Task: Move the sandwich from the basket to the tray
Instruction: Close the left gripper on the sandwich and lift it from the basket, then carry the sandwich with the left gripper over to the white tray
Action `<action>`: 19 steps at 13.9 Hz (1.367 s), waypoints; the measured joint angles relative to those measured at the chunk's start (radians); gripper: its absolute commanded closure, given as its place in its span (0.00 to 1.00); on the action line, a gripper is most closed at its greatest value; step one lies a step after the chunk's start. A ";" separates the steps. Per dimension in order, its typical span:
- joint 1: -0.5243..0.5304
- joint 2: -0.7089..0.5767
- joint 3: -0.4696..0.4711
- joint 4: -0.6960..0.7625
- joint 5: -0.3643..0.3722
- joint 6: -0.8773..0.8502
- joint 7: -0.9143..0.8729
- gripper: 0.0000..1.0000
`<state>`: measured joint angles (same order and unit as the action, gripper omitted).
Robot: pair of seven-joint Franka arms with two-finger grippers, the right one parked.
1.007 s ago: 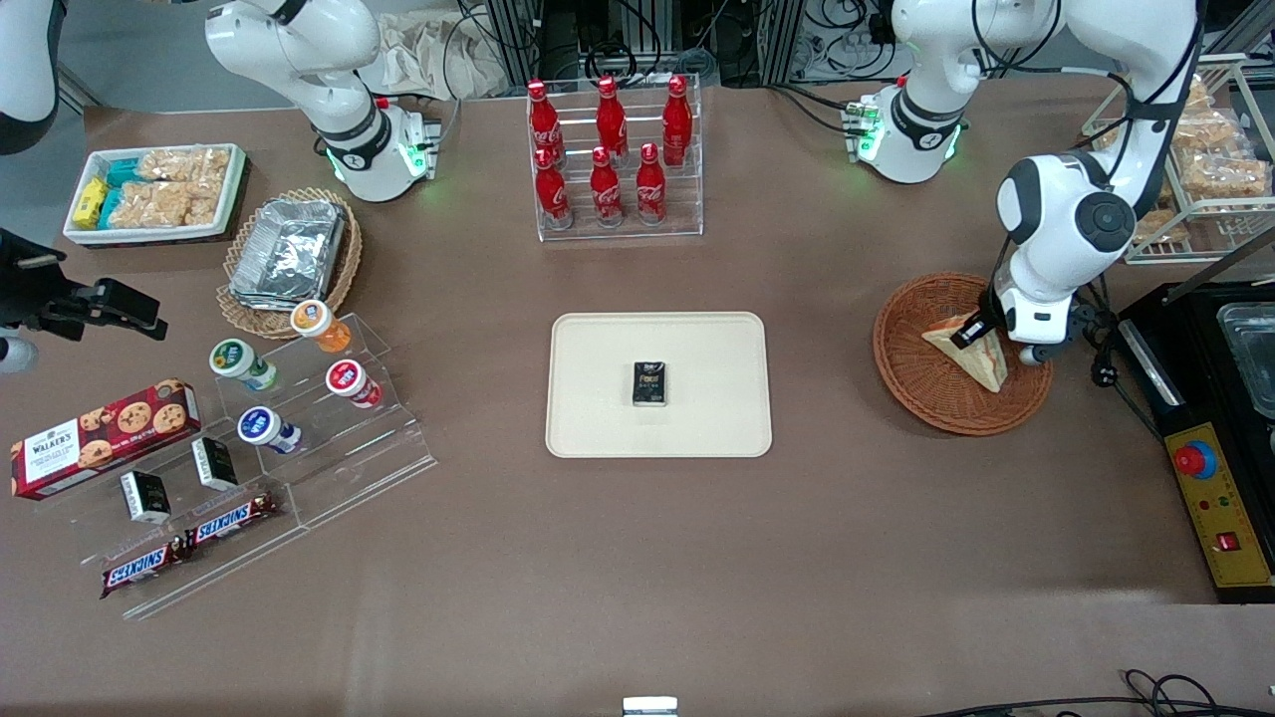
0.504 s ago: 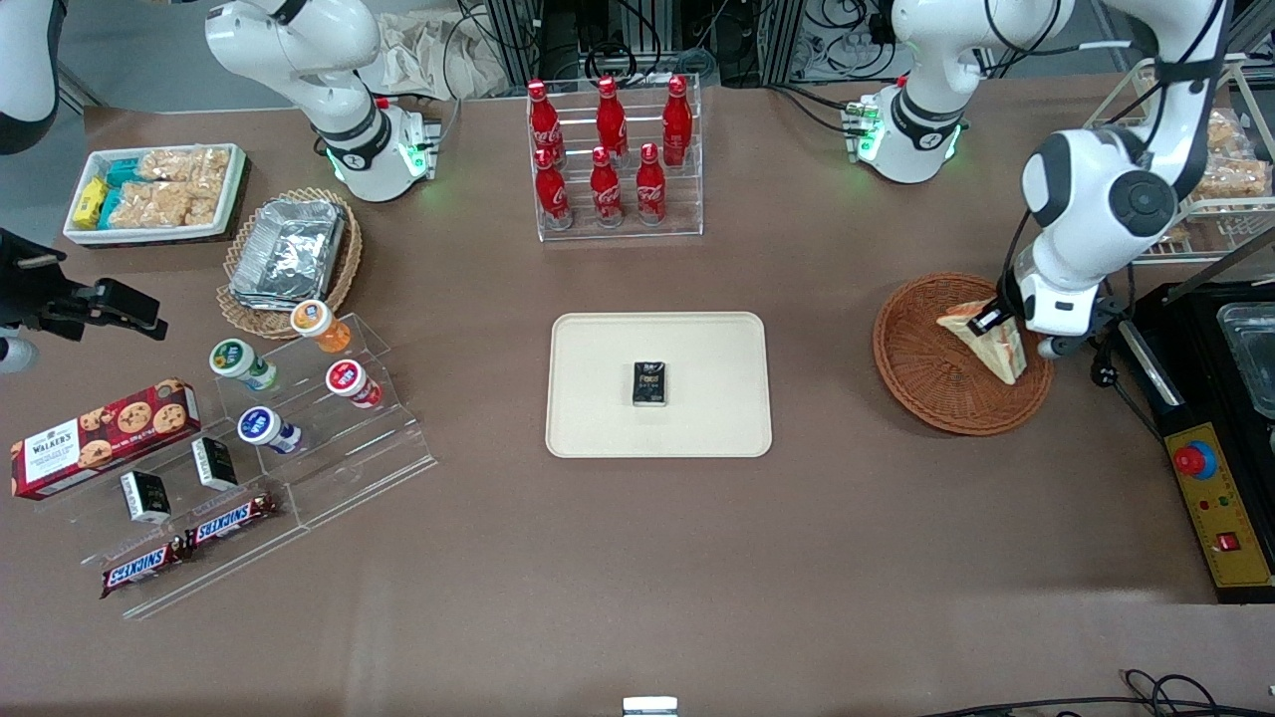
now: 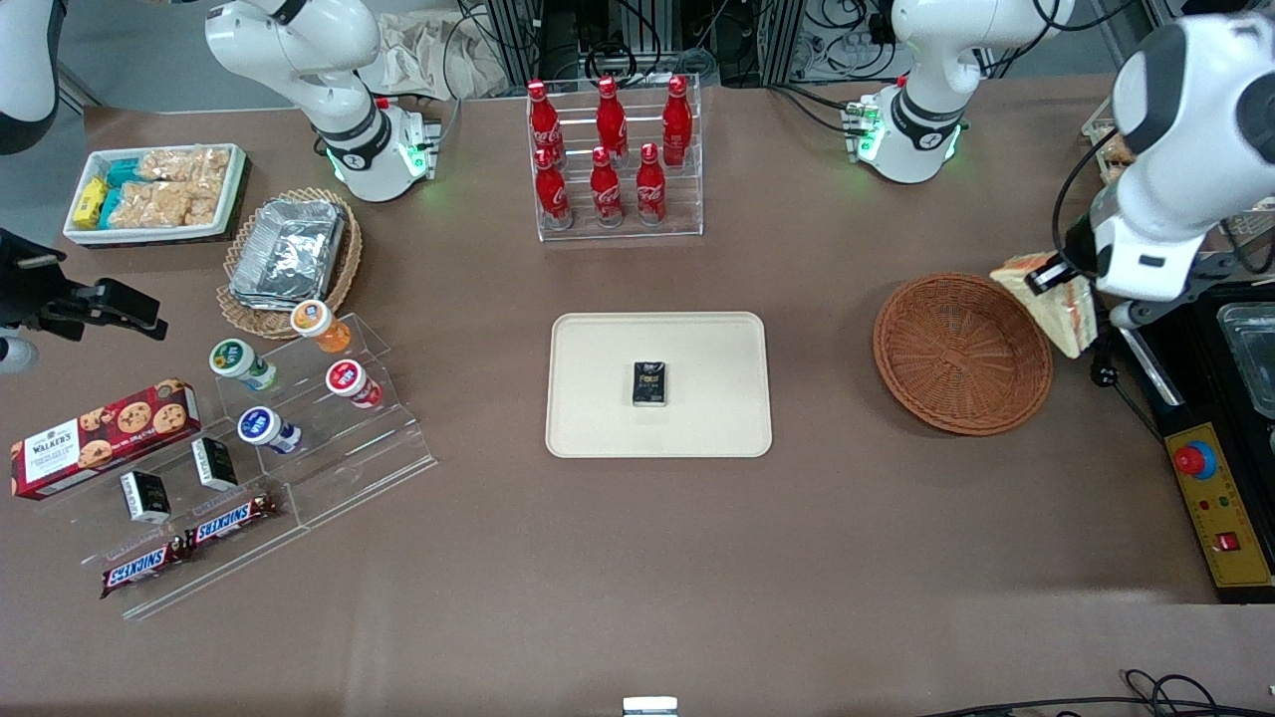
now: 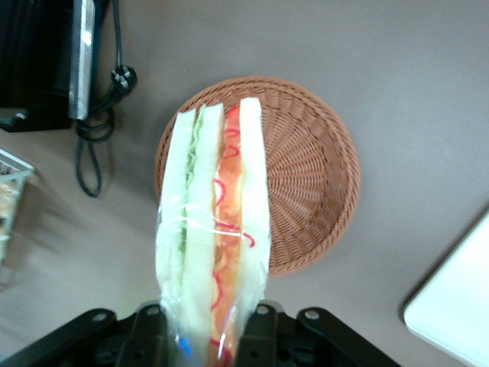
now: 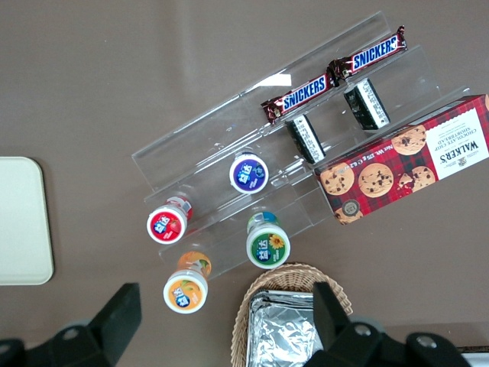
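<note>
My left gripper [image 3: 1054, 275] is shut on the sandwich [image 3: 1058, 309], a wrapped wedge of white bread with red-orange and green filling, and holds it in the air above the table beside the basket, toward the working arm's end. In the left wrist view the sandwich [image 4: 215, 229] hangs between the fingers [image 4: 260, 330] over the empty reddish-brown basket [image 4: 306, 176]. The basket [image 3: 961, 353] stands empty on the table. The cream-beige tray [image 3: 697, 349] lies mid-table with a small black packet [image 3: 649, 384] on it; its corner shows in the left wrist view [image 4: 458, 313].
A black machine with a control box [image 3: 1220, 498] stands close to the gripper at the working arm's end, with a cable and plug [image 4: 114, 84]. A bottle rack [image 3: 613, 159] stands farther from the front camera than the tray. Snack displays [image 3: 249, 438] lie toward the parked arm's end.
The gripper has lifted the sandwich out of the basket and carried it up and toward the working arm's end. The basket is now empty.
</note>
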<state>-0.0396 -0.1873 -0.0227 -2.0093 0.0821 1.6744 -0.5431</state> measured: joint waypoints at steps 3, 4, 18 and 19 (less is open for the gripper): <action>-0.001 0.003 -0.052 0.177 -0.003 -0.152 0.076 1.00; -0.002 0.005 -0.084 0.223 -0.007 -0.176 0.086 1.00; -0.014 0.252 -0.510 0.184 -0.127 0.155 -0.011 1.00; -0.025 0.276 -0.512 0.155 -0.118 0.210 -0.020 1.00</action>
<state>-0.0642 0.0885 -0.5350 -1.8544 -0.0355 1.8843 -0.5631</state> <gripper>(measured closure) 0.753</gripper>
